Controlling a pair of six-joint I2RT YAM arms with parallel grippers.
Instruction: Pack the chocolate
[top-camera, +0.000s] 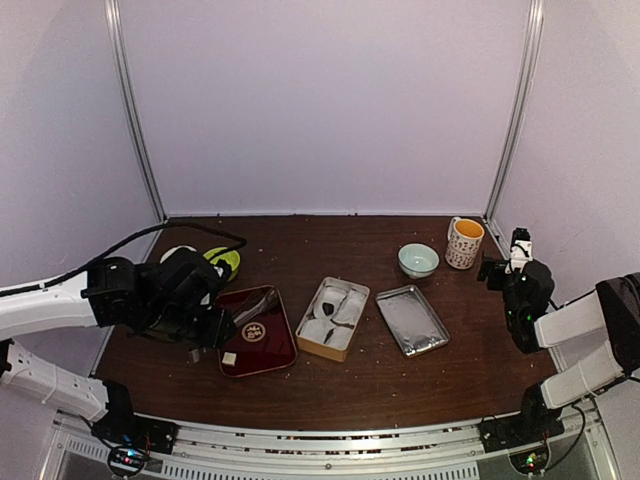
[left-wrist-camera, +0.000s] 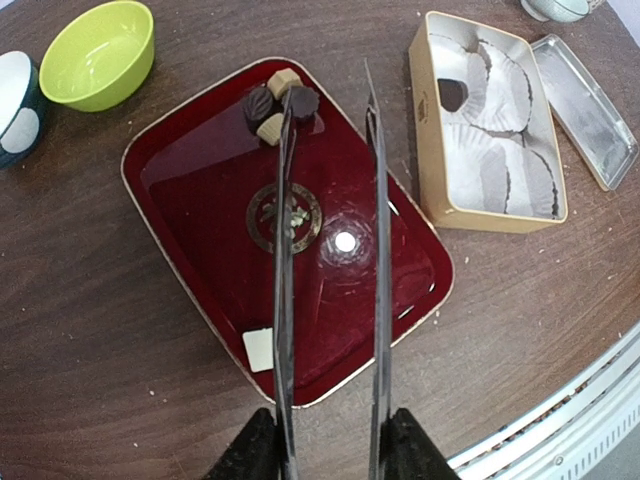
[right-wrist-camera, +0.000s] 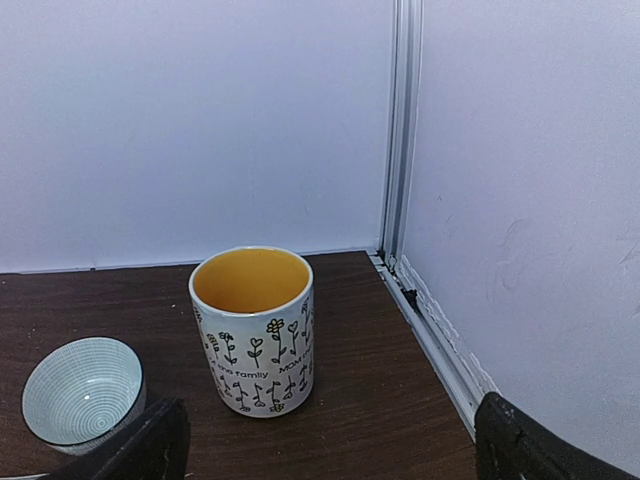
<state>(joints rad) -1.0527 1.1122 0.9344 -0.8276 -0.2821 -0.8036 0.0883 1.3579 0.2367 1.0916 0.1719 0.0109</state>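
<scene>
Chocolate (left-wrist-camera: 258, 104): small, likely light and brittle; pinch gently across its sides.
Left gripper (left-wrist-camera: 328, 85): fingers apart, holding tongs, over red tray (left-wrist-camera: 190, 190).
Right gripper (right-wrist-camera: 330, 445): fingers wide apart.

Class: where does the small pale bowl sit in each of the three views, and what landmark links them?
Top external: bowl right of centre, far side, just left of the mug.
Left wrist: only the bowl's rim, at the top-right edge.
Right wrist: bowl bottom left, left of the mug.
Landmark: the mug, in the top and right wrist views.
</scene>
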